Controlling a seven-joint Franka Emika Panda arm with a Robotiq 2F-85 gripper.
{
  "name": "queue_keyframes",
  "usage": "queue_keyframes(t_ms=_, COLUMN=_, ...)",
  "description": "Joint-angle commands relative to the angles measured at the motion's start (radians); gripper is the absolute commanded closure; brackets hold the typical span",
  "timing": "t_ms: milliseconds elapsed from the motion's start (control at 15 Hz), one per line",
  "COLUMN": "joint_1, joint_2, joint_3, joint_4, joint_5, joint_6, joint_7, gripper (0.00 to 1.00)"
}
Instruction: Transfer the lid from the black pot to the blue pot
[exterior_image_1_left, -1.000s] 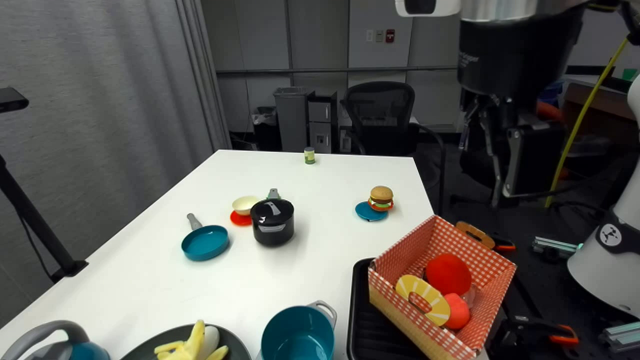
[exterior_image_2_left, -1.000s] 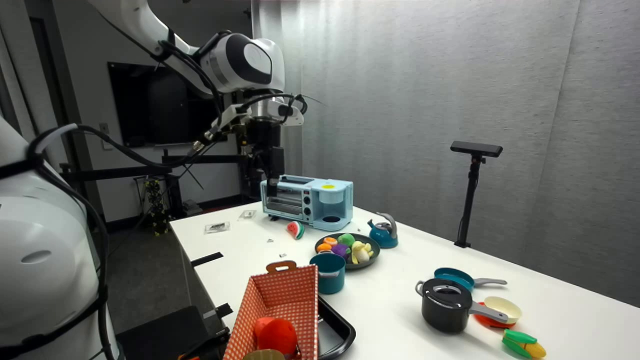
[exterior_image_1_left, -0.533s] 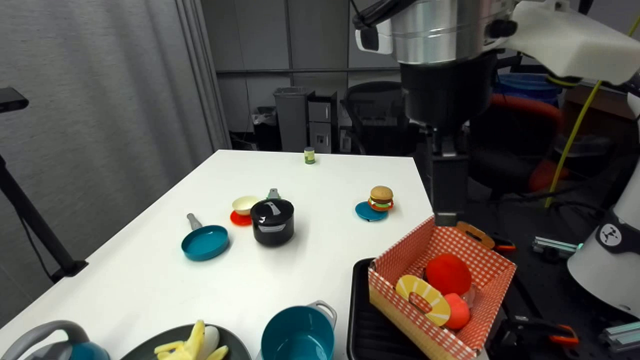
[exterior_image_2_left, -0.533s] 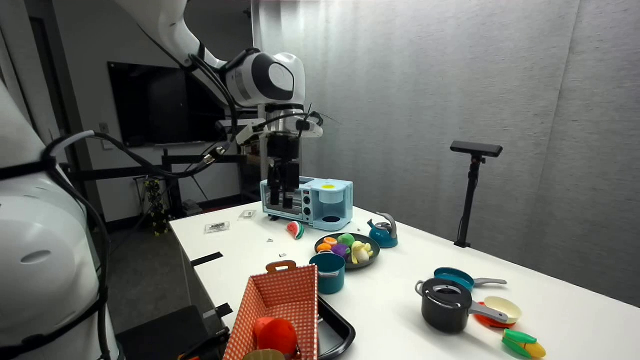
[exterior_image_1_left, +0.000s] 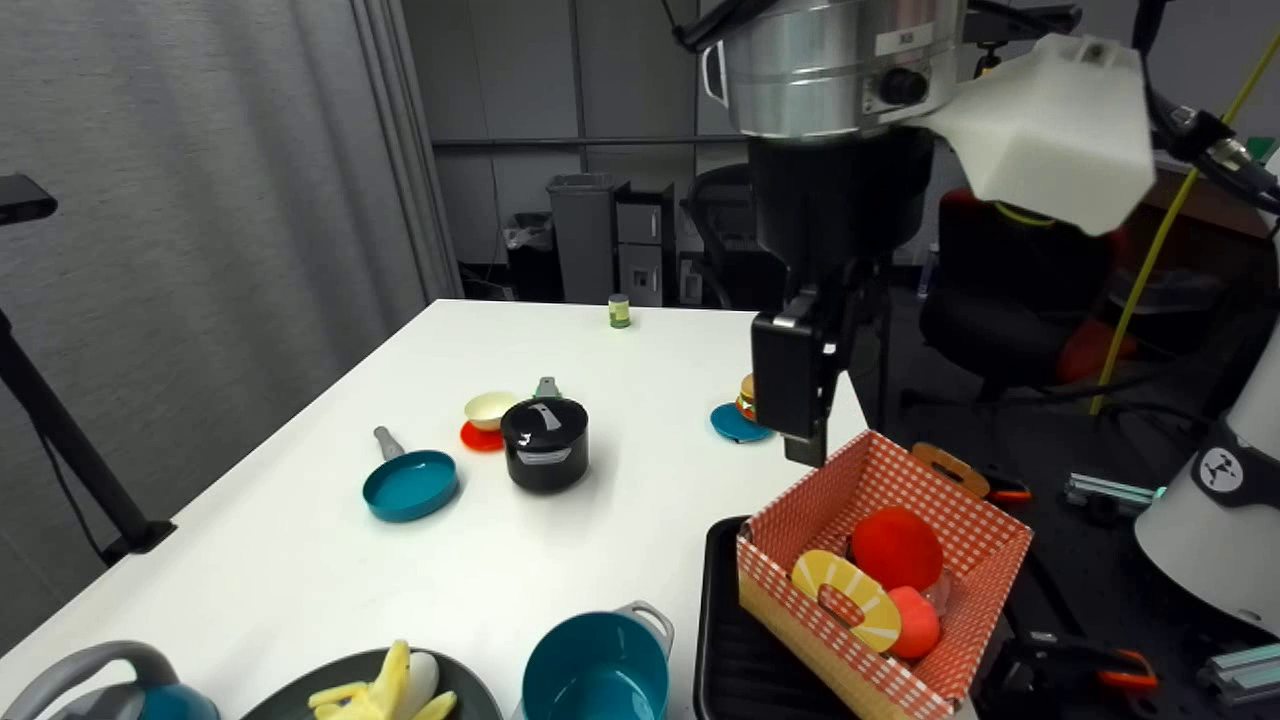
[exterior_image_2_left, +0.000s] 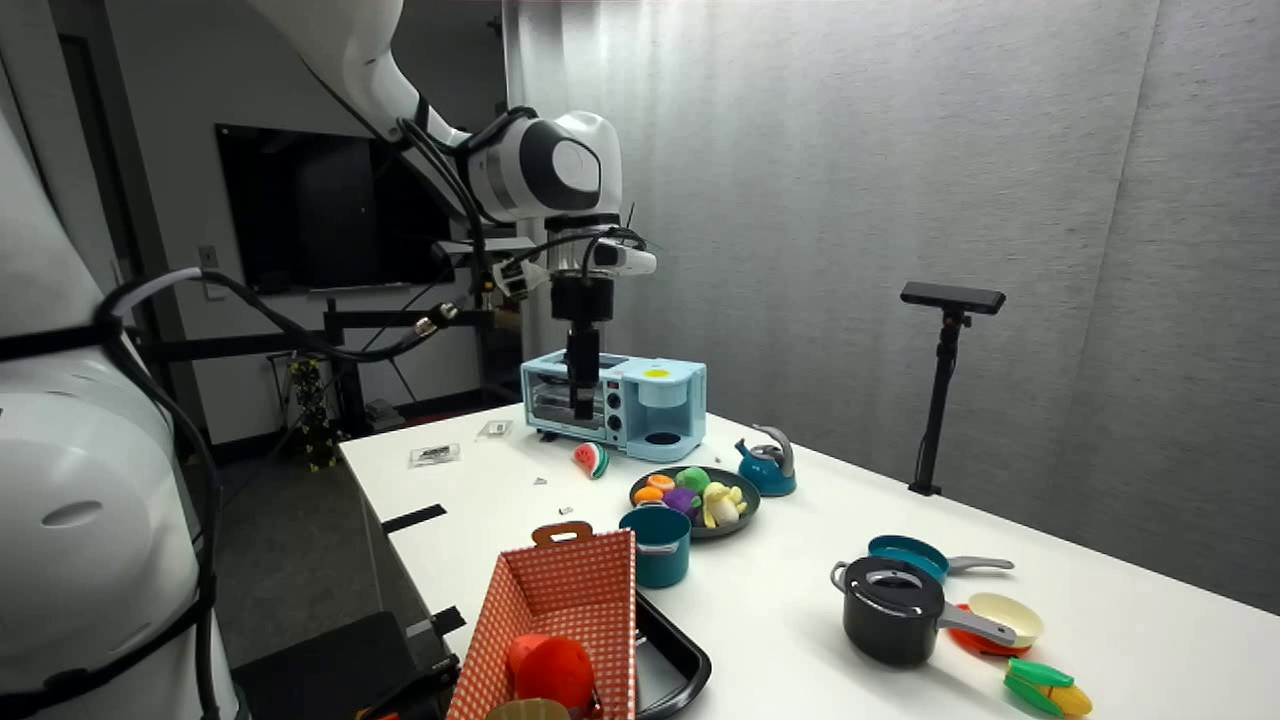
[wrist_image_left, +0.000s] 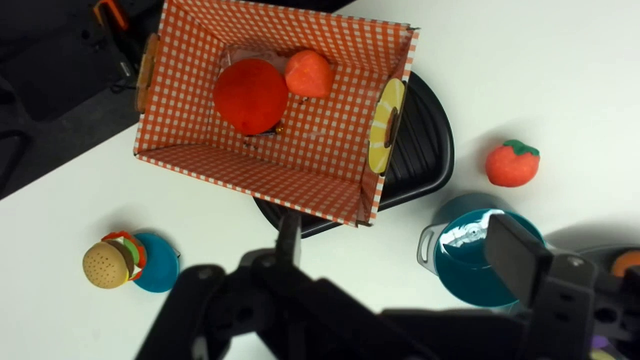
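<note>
The dark, glossy lid (exterior_image_2_left: 890, 588) with a grey top handle sits on the black pot (exterior_image_2_left: 888, 635), which has a long grey handle. Both also show in an exterior view, lid (exterior_image_1_left: 545, 420) above black pot (exterior_image_1_left: 547, 466), far from my gripper (exterior_image_1_left: 806, 448). The blue pot (exterior_image_2_left: 662, 558) stands uncovered on the table; the wrist view looks down into this blue pot (wrist_image_left: 465, 280), partly behind a finger pad (wrist_image_left: 515, 255). My gripper (wrist_image_left: 393, 222) is raised above the table, its fingers wide apart with nothing between them. In the wrist view the lid and black pot are out of sight.
A red-checkered box (exterior_image_1_left: 800, 510) with red toys rests on a black tray (exterior_image_1_left: 735, 610), below my gripper. Beside the black pot lie a teal pan (exterior_image_1_left: 410, 487) and a cream bowl (exterior_image_1_left: 490, 409). A toaster oven (exterior_image_2_left: 570, 400) and a kettle (exterior_image_2_left: 768, 470) stand farther back.
My gripper has swung from beyond the table's edge to above the checkered box, turning about its own axis on the way. The pots and the lid have stayed put.
</note>
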Motion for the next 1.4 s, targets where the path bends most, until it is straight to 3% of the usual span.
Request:
queue_keyframes(t_ms=0, joint_1=0.014, joint_2=0.02, joint_3=-0.012, joint_4=0.018, joint_5=-0.007, joint_6=0.037, joint_7=0.123, gripper=0.0)
queue_keyframes(t_ms=600, joint_1=0.022, joint_2=0.013, joint_3=-0.021, joint_4=0.005, joint_5=-0.003, joint_6=0.032, joint_7=0.12, gripper=0.0)
queue_keyframes(t_ms=1000, joint_1=0.006, joint_2=0.102, joint_3=-0.038, joint_4=0.04, joint_5=-0.064, joint_6=0.032, joint_7=0.182, gripper=0.0)
queue_keyframes(t_ms=1333, joint_1=0.003, joint_2=0.212, joint_3=-0.091, joint_4=0.086, joint_5=-0.172, joint_6=0.024, joint_7=0.275, gripper=0.0)
